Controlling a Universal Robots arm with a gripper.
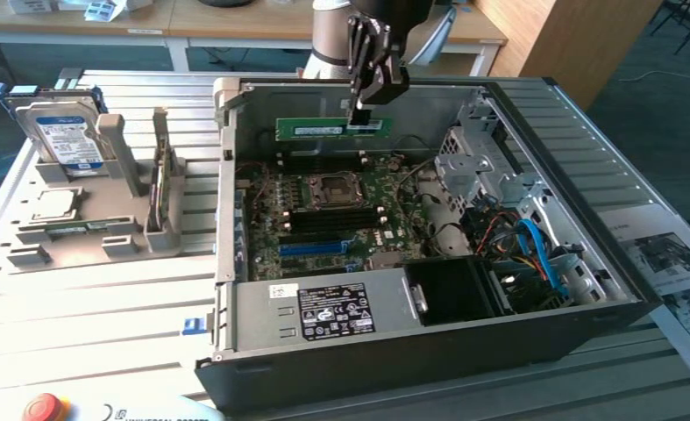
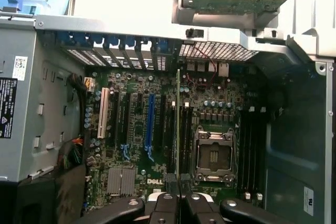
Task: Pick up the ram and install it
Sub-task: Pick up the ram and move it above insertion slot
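Observation:
The ram (image 1: 333,128) is a long green stick with a pale label. It hangs level above the motherboard (image 1: 357,228), inside the open computer case (image 1: 438,351) and near its far wall. My gripper (image 1: 366,112) is shut on the ram's end toward the exterior view's right. The wrist view shows the ram (image 2: 178,124) edge-on as a thin line running out from between my fingers (image 2: 164,204). It lies over the black slots (image 2: 186,140) beside the CPU socket (image 2: 213,153). More black slots (image 1: 327,160) sit just below the ram in the exterior view.
A grey fixture (image 1: 88,232) at the exterior view's left holds a hard drive (image 1: 64,132), a CPU (image 1: 54,203) and an upright card (image 1: 161,162). Inside the case are the power supply (image 1: 333,311), drive cage (image 1: 485,167), cables (image 1: 532,246) and a blue slot (image 2: 150,124). A red button (image 1: 43,408) sits at the front edge.

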